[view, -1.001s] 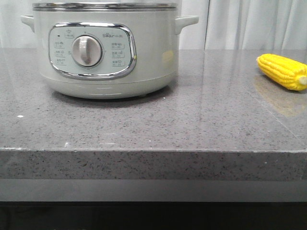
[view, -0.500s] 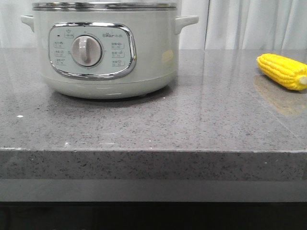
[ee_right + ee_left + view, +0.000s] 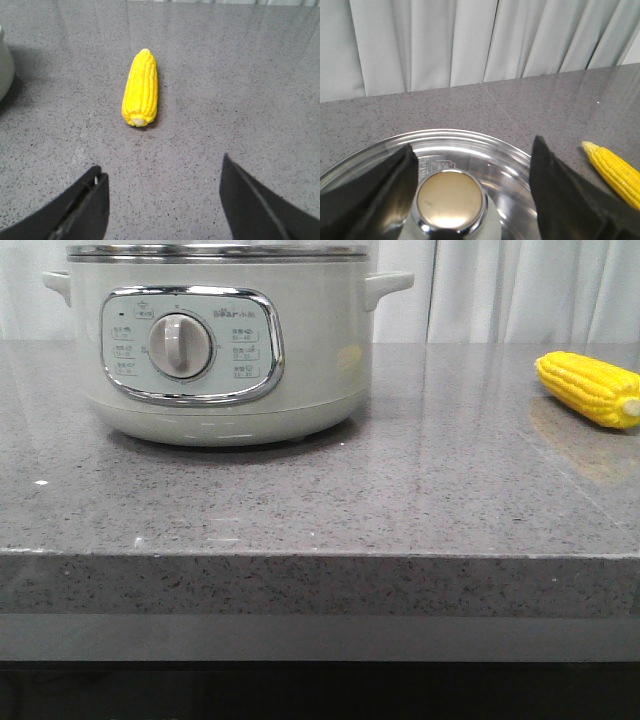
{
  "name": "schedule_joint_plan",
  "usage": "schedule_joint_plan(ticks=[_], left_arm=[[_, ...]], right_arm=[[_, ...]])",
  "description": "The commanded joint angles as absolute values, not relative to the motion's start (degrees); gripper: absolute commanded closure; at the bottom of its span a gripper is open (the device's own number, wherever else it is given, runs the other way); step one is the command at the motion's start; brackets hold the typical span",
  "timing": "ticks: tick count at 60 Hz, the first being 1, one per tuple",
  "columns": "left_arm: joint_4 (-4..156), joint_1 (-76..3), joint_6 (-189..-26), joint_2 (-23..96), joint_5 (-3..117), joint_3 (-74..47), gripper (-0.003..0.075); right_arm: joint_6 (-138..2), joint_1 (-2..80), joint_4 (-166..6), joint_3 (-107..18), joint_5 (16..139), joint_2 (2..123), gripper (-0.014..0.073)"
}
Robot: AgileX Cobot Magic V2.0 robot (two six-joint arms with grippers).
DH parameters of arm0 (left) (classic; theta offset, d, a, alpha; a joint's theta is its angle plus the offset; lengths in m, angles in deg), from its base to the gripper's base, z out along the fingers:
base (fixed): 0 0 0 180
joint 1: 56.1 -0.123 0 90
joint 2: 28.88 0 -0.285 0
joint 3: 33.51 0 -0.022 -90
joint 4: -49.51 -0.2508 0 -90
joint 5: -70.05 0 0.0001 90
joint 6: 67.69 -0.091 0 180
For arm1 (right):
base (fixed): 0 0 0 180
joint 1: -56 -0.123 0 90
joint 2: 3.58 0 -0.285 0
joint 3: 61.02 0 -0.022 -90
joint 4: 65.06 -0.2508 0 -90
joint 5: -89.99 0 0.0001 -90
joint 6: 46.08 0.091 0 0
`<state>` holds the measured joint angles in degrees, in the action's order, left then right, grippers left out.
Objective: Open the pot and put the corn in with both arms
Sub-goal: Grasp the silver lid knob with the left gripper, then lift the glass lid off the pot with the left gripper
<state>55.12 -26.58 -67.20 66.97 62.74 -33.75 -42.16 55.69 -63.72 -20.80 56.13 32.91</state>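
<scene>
Nothing done yet: lid (image 3: pixel 470 165) on pot (image 3: pixel 215 340), corn (image 3: pixel 590 388) on counter (image 3: pixel 400 500) far right; both pincers spread, left pincer (image 3: pixel 470 200) moving toward knob (image 3: pixel 451 201), right pincer (image 3: pixel 162 200) well short of corn

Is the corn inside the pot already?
No, the corn lies on the grey counter, well to the right of the pot.

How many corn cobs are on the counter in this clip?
1. The corn cob lies on the grey counter to the right of the pot, apart from it. The pot's inside is not visible, so more could be hidden there.
</scene>
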Motion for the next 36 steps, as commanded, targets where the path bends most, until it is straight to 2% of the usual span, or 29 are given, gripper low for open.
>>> schedule_joint_plan(ticks=[1, 36], left_arm=[[54.6, -27.0, -67.3, 66.7, 66.6, -37.9, 0.0247], [55.8, -27.9, -67.3, 71.6, 61.1, -40.0, 0.0247]], right_arm=[[-42.5, 56.0, -63.0, -22.5, 60.2, 33.7, 0.0097], [-42.5, 56.0, -63.0, -22.5, 60.2, 33.7, 0.0097]])
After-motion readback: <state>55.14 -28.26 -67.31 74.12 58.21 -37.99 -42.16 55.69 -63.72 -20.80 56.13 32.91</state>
